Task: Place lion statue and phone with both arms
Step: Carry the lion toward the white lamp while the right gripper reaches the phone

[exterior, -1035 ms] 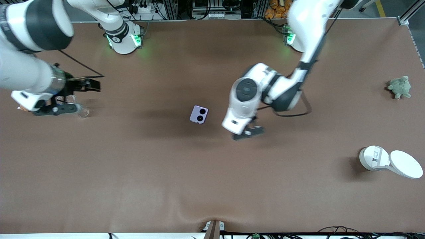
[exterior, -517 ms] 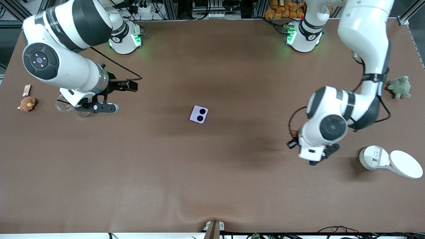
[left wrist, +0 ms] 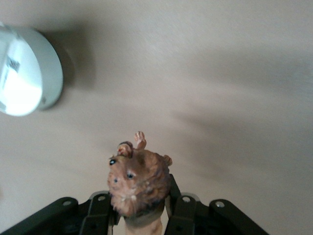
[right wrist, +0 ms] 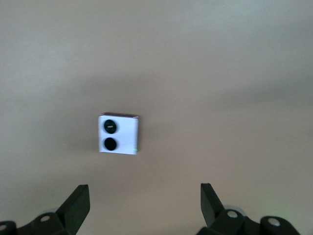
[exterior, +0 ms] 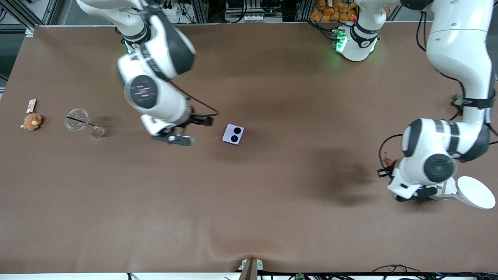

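The lavender phone [exterior: 233,134] lies flat in the middle of the table, its two black circles up. It also shows in the right wrist view [right wrist: 118,134]. My right gripper [exterior: 200,131] is open and empty, just beside the phone on the right arm's side; in its wrist view [right wrist: 144,205] the jaws stand wide apart short of the phone. My left gripper [exterior: 385,166] is shut on the orange-brown lion statue [exterior: 387,160] over the table beside a white round container. The wrist view shows the lion statue [left wrist: 139,181] clamped between the black fingers [left wrist: 183,215].
The white round container [left wrist: 27,71] stands near the left arm's end, mostly hidden by the arm in the front view, with its white lid [exterior: 475,192] beside it. A clear plastic cup [exterior: 79,118], a tan plush toy [exterior: 32,121] and a small card [exterior: 31,105] lie at the right arm's end.
The right gripper swung from the cup at the right arm's end to just beside the phone. The left gripper carried the lion statue from mid-table to the white container.
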